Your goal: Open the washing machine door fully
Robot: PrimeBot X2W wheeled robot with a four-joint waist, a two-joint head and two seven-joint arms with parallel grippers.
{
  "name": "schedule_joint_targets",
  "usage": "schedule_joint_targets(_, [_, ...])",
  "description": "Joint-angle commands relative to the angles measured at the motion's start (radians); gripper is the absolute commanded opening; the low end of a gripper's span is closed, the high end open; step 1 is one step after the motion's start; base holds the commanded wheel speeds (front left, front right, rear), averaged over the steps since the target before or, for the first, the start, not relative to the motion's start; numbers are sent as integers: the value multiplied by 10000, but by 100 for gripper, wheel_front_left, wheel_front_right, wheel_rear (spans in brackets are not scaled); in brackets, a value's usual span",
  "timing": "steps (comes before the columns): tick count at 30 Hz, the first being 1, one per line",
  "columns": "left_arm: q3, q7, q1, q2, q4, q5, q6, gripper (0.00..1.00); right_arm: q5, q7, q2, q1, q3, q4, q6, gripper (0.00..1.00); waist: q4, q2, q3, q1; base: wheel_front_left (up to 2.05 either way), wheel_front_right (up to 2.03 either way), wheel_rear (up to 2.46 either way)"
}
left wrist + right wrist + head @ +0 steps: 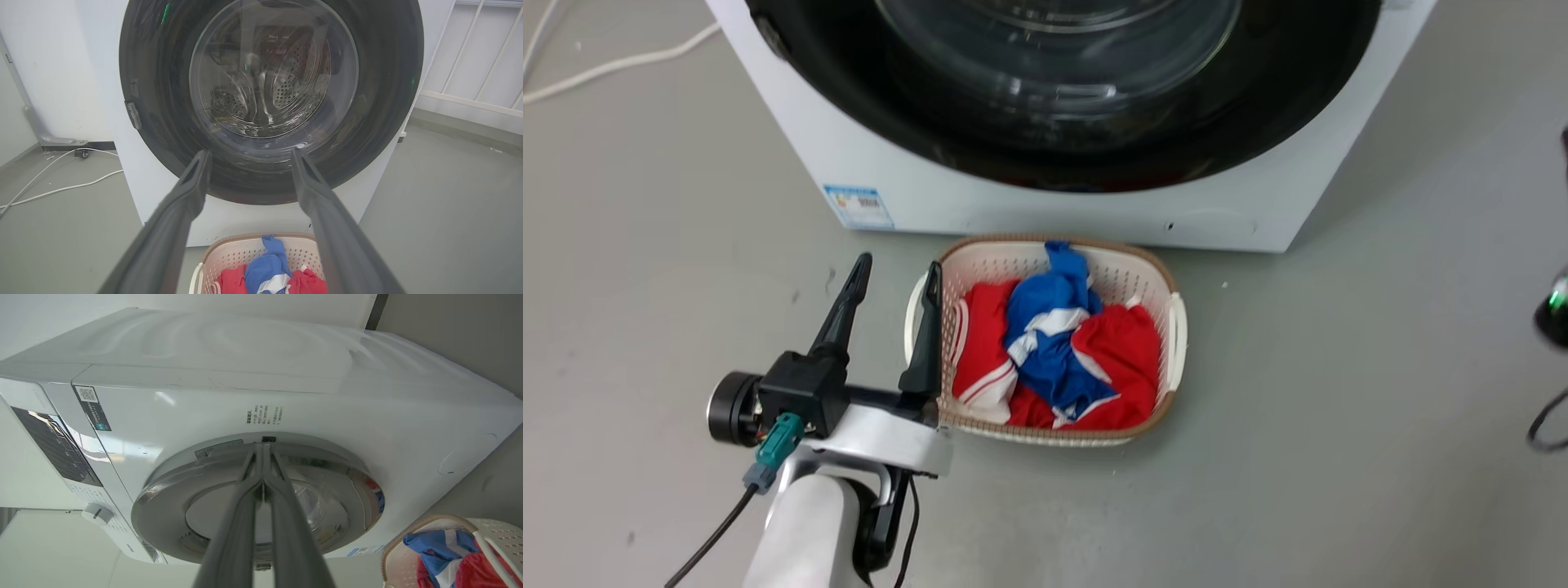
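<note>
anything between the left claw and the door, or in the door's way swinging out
Nothing visible between the left claw and the door. A basket of clothes sits on the floor before the machine, below the door's lower edge, so it probably clears. The claw itself hangs in front of the door.

The grey floor [1339, 408] is carrying the washer [1013, 208], a basket [1178, 327] just before it, and 2 white cables [629, 61].

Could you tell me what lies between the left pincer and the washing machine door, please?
Head view: bare grey floor, then the machine's white front panel, lie between the left pincer and the washing machine door.
</note>
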Motion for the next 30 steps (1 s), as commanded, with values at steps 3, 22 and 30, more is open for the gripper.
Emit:
schedule_joint_targets(3, [-59, -26, -316, -19, -148, 93, -77, 100, -225, 487, -357, -1158, 299, 620, 4, 0, 306, -1, 704, -1, 0, 0, 0])
schedule_joint_targets(22, [-356, -26, -1114, -142, -505, 36, -86, 100, -2111, 1686, -993, -5746, 1716, 3581, 4, 0, 861, -1, 2002, -1, 0, 0, 0])
schedule_joint_targets(30, [-452, -26, -1327, -158, -569, 64, -76, 100, -2524, 2017, -900, -6707, 1976, 4202, 4, 0, 972, -1, 2448, -1, 0, 0, 0])
